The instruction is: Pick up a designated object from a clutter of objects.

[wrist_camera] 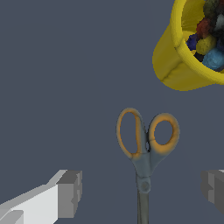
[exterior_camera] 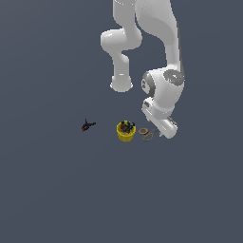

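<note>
Scissors: the pair with orange ring handles (wrist_camera: 146,144) lay flat on the floor just beside the yellow cup (exterior_camera: 126,132), on the cup's side toward the exterior view's right, apart from it, rings toward the cup and blades running away under the wrist.

Gripper: I had the gripper (wrist_camera: 142,192) spread wide and holding nothing; in the wrist view one finger (wrist_camera: 70,193) stood on either side of the grey pivot and blade, well clear of both.

Step in hand: I judged this to be the final descent before the grasp, with nothing lifted yet.

How I would do it well: I meant to go straight down with the pivot kept midway between the fingers and close across the narrow neck beside the pivot, not the rings, since the thin flat metal would likely slip or tip if caught off centre.

Risk: the cup sat near the rings, so I wanted no drift toward it; a nudge could have toppled its dark small items.

Clamp: the tiny black-and-red clamp (exterior_camera: 87,126) lay well apart, on the cup's far side from the scissors, no concern.

Surface: a plain dark grey-blue floor (exterior_camera: 52,190), flat and unmarked, giving no edge to brace against.

Room: no walls or furniture showed, only the white arm (exterior_camera: 161,57).
</note>
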`<state>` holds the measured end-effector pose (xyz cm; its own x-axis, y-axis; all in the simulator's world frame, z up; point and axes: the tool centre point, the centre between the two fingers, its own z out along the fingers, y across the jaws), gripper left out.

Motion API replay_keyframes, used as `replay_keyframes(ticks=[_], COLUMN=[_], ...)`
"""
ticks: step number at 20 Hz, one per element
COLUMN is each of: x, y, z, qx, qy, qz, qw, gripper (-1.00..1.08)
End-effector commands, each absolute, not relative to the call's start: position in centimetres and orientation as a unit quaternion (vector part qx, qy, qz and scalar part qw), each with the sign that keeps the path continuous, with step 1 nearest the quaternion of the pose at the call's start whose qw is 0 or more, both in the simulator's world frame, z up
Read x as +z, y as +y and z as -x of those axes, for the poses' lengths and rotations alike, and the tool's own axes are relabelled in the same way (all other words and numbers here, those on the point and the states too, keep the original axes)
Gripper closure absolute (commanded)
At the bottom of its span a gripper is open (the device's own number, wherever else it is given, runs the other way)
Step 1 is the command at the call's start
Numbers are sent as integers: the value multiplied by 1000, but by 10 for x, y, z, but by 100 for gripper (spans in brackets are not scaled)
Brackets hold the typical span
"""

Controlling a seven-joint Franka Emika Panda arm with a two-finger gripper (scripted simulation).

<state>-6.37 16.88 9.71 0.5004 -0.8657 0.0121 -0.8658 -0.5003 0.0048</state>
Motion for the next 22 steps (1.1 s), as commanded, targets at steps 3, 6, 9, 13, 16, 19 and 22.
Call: replay_keyframes(ticks=[3, 6, 9, 13, 16, 19, 22], x=[83, 75, 69, 63, 60, 58, 58], y=[180, 187, 192, 197, 199, 200, 200], z=[75, 82, 87, 93, 96, 98, 98], qx=[3, 2, 2, 1, 0, 0, 0], qy=[-534, -553, -569, -584, -591, -595, -594], qz=[-845, -833, -823, -812, -807, -804, -804], qw=[3, 2, 1, 1, 0, 0, 0], gripper=[-92, -92, -92, -92, -92, -92, -92])
